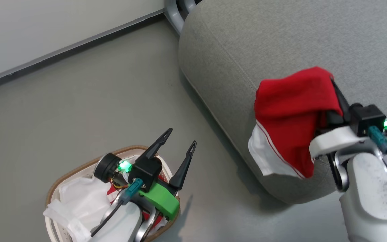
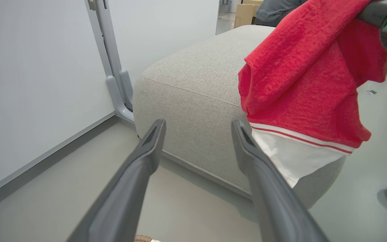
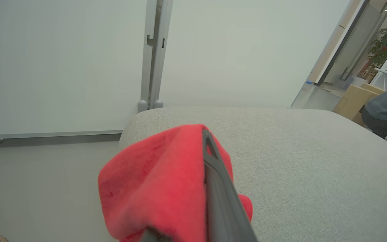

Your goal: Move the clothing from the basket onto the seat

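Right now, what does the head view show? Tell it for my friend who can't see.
The right pincer holds a red garment with white trim at the edge of the grey seat. Lower left, the open left pincer hovers over the basket, which holds white cloth and more red fabric.

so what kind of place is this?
Likely an office or lab space, not a home: white partition wall with a metal post, cardboard boxes by a glass door, bare grey floor around the seat.
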